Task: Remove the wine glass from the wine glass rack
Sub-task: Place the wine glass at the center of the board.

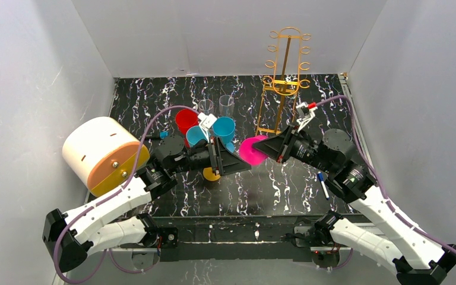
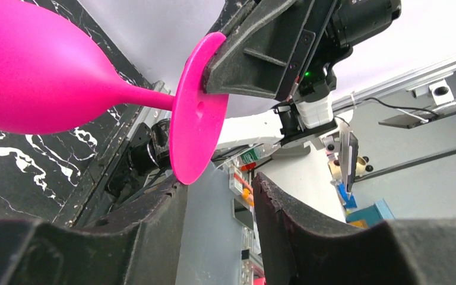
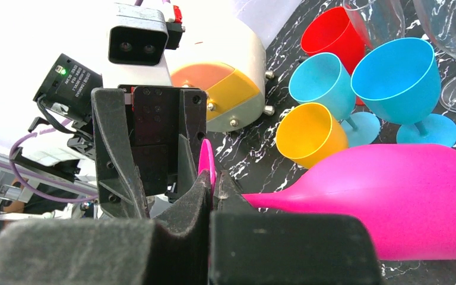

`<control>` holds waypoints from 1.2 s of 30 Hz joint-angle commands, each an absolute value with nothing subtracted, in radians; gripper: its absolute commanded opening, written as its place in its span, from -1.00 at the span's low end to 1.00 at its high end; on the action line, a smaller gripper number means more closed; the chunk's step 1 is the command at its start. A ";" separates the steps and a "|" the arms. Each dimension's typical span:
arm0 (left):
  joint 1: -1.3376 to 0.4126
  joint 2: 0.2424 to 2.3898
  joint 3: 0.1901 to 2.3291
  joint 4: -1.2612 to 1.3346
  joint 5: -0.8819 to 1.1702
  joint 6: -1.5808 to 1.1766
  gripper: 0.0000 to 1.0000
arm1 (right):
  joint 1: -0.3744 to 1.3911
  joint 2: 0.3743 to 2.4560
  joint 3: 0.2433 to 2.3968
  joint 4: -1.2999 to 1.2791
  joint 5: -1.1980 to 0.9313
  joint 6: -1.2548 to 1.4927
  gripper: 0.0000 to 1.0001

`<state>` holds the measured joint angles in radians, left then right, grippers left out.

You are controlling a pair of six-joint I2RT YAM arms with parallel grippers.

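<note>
The pink wine glass [image 1: 250, 150] is off the rack [image 1: 285, 77]. It hangs upside down above the middle of the counter [image 1: 273, 196], at the centre of the overhead frame. Its bowl points down toward the counter and its round foot up toward the overhead camera. The gold wire rack stands upright at the back of the counter, upper centre-right of the frame and well apart from the glass.

The right fingers [image 3: 202, 199] are pressed together on the rim of the glass's foot. In the right wrist view the thin pink edge sits pinched between them. The stem and bowl run off to the lower right of that frame.

The left fingers [image 2: 309, 231] stand apart along the bottom of the left wrist view, with a clear gap between them. The foot's lower edge sits just above the left-hand one, and I cannot tell whether they touch.

Toward the upper left of the glass in the overhead frame is a cluster of other glasses:
- a red glass [image 1: 185, 120]
- two blue glasses [image 1: 224, 127]
- two clear glasses [image 1: 227, 104]
- a yellow glass [image 3: 309, 133], best seen in the right wrist view

A white drum [image 1: 98, 148] with an orange and yellow face lies at the left edge of the counter. A pen [image 1: 323, 184] lies near the right arm.
</note>
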<state>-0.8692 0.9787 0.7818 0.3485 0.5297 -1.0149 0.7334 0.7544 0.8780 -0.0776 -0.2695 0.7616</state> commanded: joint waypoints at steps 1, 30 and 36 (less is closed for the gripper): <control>-0.882 0.967 0.776 0.450 0.454 -1.045 -0.15 | 0.733 0.742 0.868 0.042 -0.262 0.799 -0.97; -0.902 0.991 0.788 0.500 0.421 -1.001 -0.86 | 0.734 0.759 0.877 0.046 -0.318 0.865 -0.97; -0.903 0.998 0.804 0.500 0.420 -0.998 -0.61 | 0.734 0.753 0.879 0.047 -0.319 0.857 -0.97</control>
